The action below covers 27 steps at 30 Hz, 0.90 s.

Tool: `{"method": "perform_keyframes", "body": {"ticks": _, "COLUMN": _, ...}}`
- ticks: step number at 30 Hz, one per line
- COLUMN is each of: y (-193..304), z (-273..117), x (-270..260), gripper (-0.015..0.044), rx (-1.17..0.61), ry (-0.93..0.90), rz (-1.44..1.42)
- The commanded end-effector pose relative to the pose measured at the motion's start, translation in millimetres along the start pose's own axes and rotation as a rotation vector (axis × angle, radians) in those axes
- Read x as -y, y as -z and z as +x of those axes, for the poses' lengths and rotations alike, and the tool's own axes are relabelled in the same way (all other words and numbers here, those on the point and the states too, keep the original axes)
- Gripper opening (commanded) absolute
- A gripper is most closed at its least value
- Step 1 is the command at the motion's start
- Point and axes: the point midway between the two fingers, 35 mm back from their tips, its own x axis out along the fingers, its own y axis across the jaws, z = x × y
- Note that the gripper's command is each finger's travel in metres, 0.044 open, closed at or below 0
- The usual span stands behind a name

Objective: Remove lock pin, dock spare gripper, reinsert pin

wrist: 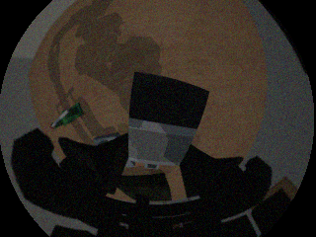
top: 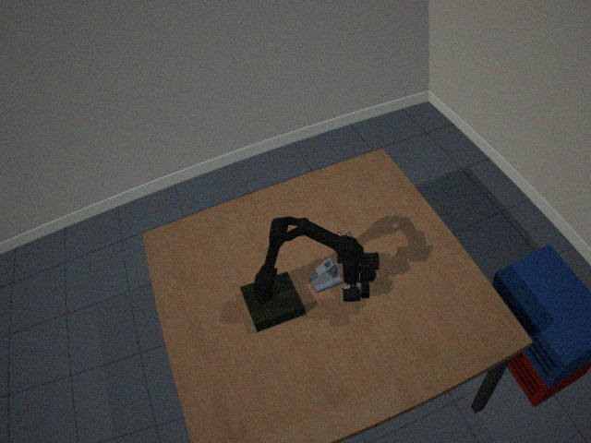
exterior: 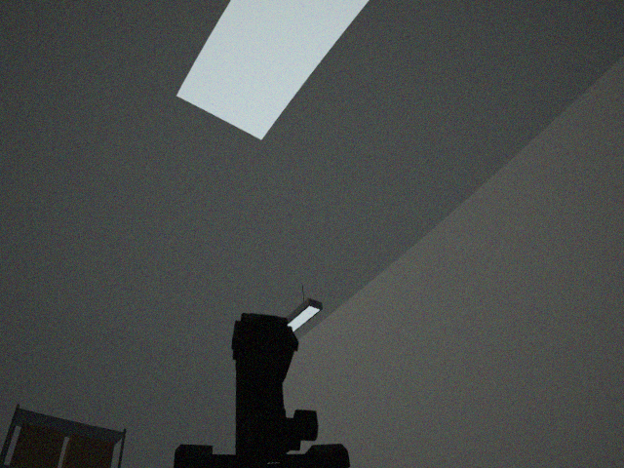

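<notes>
My gripper [top: 352,281] [wrist: 156,136] is shut on the spare gripper [top: 352,293] [wrist: 167,101], a block with a black part and a grey part, held above the table. The pale grey mount [top: 327,281] [wrist: 105,138] stands between the arm's base and my gripper; in the wrist view my left finger hides most of it. A green piece [wrist: 70,117] with a pale, red-tipped end lies on the table past the mount; it looks like the lock pin. In the top view the arm hides nearly all of it. The mount's socket cannot be made out clearly.
The arm's dark base [top: 271,303] [wrist: 145,187] stands on the wooden table [top: 267,377]. The arm arches over beside the mount. Blue and red boxes [top: 548,305] are on the floor past the table's right edge. The exterior view shows only the arm's dark outline [exterior: 259,398], ceiling, wall and a shelf.
</notes>
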Motion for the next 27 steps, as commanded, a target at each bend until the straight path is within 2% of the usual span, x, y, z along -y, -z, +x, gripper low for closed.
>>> {"method": "perform_keyframes", "body": {"ticks": 1, "y": -2.9, "z": -2.6, "x": -0.4, "gripper": 0.0, "rx": 0.008, "ry": 0.002, "rz": 0.08}}
{"method": "perform_keyframes", "body": {"ticks": 27, "y": -5.9, "z": -3.5, "x": -4.1, "gripper": 0.0, "rx": 0.011, "ry": 0.0, "rz": 0.717}}
